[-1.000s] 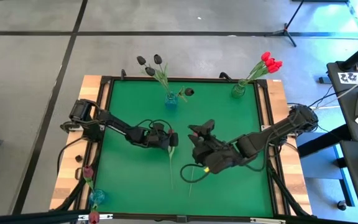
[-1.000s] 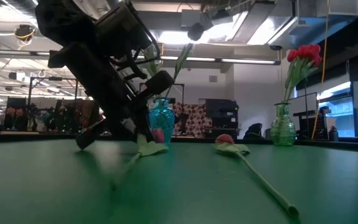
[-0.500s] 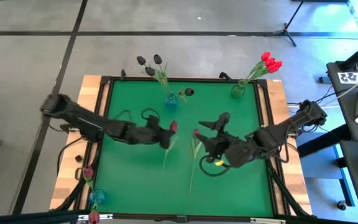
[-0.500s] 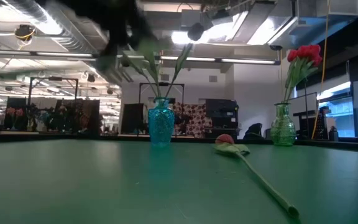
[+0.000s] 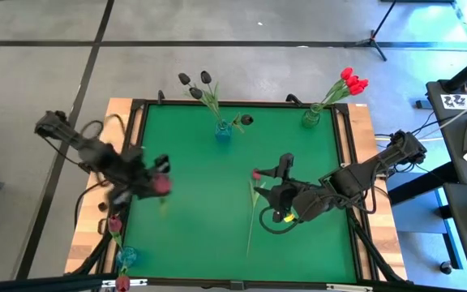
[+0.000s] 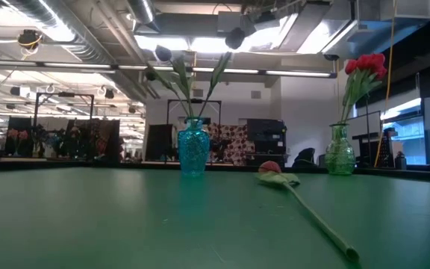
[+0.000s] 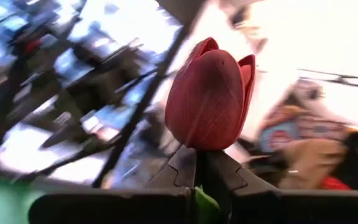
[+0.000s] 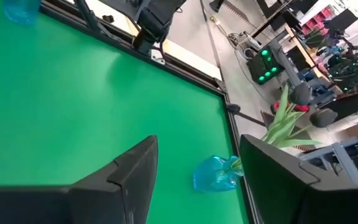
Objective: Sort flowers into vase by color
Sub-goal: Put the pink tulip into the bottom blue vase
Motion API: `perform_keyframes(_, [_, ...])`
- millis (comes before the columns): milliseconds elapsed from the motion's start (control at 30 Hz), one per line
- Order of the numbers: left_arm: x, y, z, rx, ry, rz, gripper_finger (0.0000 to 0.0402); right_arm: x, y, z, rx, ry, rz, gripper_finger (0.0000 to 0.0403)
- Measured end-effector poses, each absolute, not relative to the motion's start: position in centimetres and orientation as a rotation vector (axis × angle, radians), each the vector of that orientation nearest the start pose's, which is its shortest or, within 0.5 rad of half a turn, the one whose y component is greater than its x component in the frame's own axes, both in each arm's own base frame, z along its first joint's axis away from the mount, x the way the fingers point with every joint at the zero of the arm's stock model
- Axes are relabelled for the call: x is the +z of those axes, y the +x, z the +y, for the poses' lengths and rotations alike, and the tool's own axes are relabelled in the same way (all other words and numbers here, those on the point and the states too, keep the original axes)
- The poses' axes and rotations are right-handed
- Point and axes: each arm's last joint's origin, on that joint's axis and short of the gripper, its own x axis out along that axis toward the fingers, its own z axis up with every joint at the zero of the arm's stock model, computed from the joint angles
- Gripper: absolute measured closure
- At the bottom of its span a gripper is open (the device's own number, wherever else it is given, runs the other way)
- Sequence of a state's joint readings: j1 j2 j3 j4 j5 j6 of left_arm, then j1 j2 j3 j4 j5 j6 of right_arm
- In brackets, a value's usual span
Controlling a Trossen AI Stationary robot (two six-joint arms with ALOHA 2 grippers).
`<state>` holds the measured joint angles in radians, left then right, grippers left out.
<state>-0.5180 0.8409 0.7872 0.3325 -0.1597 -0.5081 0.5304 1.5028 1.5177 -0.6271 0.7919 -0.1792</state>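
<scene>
My left gripper [image 5: 152, 182] is up over the table's left edge, shut on a dark maroon tulip [image 7: 210, 93]. My right gripper [image 5: 272, 180] hangs open above the table's middle, just right of a red tulip [image 5: 255, 173] that lies flat on the green mat, its stem toward the near edge. A blue vase [image 5: 223, 130] at the far edge holds black tulips. A green vase [image 5: 310, 118] at the far right holds red ones. Another blue vase [image 5: 126, 258] at the near left corner holds maroon ones. My left gripper pinches the maroon tulip's stem [image 7: 202, 198] between its two fingers, right under the head. The head [image 7: 211, 99] stands just past the fingertips [image 7: 180, 167]. The tulip is lifted clear of the table; the rest of its stem is hidden behind the fingers.
A dark flower head [image 5: 246, 119] leans out to the right from the far blue vase. The mat [image 5: 201, 235] has a dark raised frame with wooden strips at the left and right. Cables and a stand crowd the floor to the right.
My left gripper has risen from the mat's middle and swung toward the table's left edge, turning as it went. The maroon tulip, which lay on the mat, has gone up clear with it. My right gripper has drawn back a little toward the right and rolled.
</scene>
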Motion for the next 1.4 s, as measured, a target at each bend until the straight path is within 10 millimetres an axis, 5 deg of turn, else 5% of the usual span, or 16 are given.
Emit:
perform_keyframes(300, [39.8, 12.0, -9.5, -0.867, -0.453, -0.335, 0.0393, 38.0, 28.7, 13.9, -0.229, -0.526, 0.512, 0.0175])
perform_keyframes(567, [40.2, 8.4, -9.4, -1.230, -0.341, -0.352, 0.0392, 37.9, 29.0, 13.6, -0.283, -0.270, 0.478, 0.0175])
perform_keyframes(933, [37.4, 7.8, -11.8, -1.358, -0.175, -0.209, 0.0392, 35.7, 30.5, 14.9, -0.211, -0.070, 0.540, 0.0175])
perform_keyframes(1400, [33.4, 9.3, -13.2, -1.172, -0.167, -0.176, 0.0392, 35.5, 31.3, 13.3, -0.293, 0.049, 0.539, 0.0175])
